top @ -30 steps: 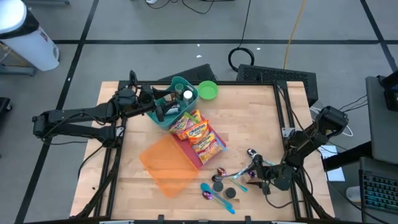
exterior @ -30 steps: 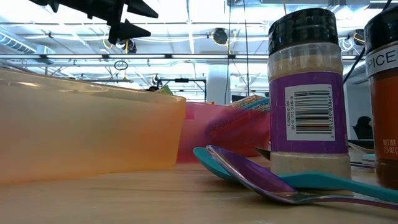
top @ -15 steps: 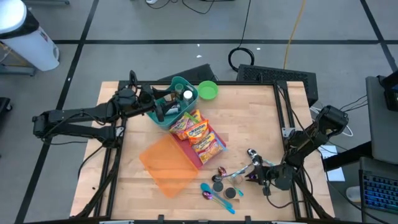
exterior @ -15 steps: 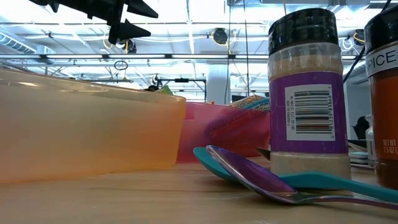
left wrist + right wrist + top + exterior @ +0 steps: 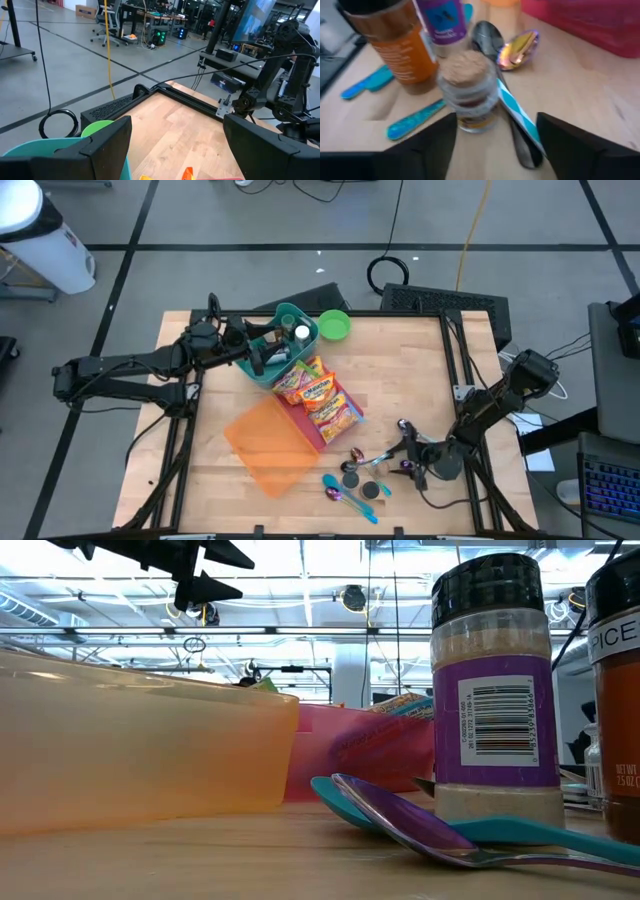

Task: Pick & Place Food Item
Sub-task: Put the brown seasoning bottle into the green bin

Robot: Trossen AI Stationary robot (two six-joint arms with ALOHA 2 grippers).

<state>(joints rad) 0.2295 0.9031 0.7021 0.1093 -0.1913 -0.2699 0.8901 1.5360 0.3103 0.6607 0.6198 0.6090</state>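
Observation:
Snack packets [image 5: 318, 395] lie partly in a pink container [image 5: 306, 423] at mid-table. My right gripper [image 5: 408, 463] is low at the near right, open and slanting down. A small cork-topped jar [image 5: 470, 90] stands upright on the wood between its fingertips [image 5: 496, 120], close to one finger [image 5: 437, 135]. A purple-label spice jar [image 5: 495, 690] and an orange spice jar [image 5: 615, 690] stand just beyond it. My left gripper [image 5: 262, 356] waits open and level above the teal bin [image 5: 285, 340]. My right gripper has the cork-topped jar's lower part [image 5: 470, 122] right beside one fingertip. I cannot tell whether they touch. The other finger stands apart from the jar, and the jar stays upright on the table.
Teal, purple and dark spoons [image 5: 350, 498] lie around the spice jars, one under the right gripper [image 5: 515, 115]. An orange container [image 5: 265, 442] lies at the near middle. A green bowl [image 5: 334, 326] sits at the far edge beside the teal bin.
In the low view a small pale jar has come into sight at the right, between the purple-label jar and the orange jar. The left arm has kept still.

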